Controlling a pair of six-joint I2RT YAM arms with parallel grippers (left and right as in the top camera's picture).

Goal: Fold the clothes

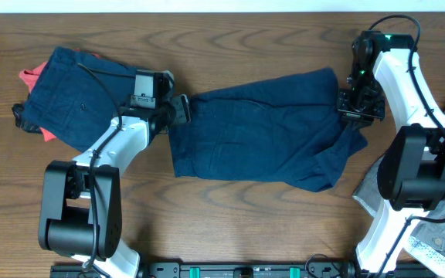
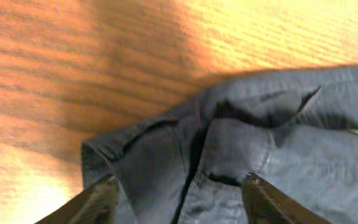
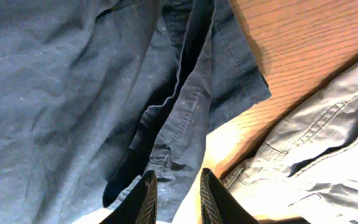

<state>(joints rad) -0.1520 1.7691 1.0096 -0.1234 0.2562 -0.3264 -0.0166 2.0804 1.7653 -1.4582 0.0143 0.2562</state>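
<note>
The left gripper (image 2: 182, 202) stands wide, its two dark fingertips (image 2: 98, 202) spread to either side of a rumpled corner of the navy shorts (image 1: 261, 131). The cloth lies between the tips, with a thick stitched hem curling just ahead of them. The right gripper (image 3: 176, 202) is narrow, its ribbed black fingers almost together at the opposite end of the same shorts. A seamed edge of the dark cloth runs down to the tips, but I cannot tell whether they pinch it. The shorts lie stretched between the two grippers on the wood-grain table (image 1: 246, 46), soft, matte and creased. Just beside the right gripper, on its outer side, lies a light grey garment (image 3: 316, 155) with a slit pocket. Behind the left gripper sits a folded navy garment (image 1: 76, 96) over coral-red cloth (image 1: 31, 76).
</note>
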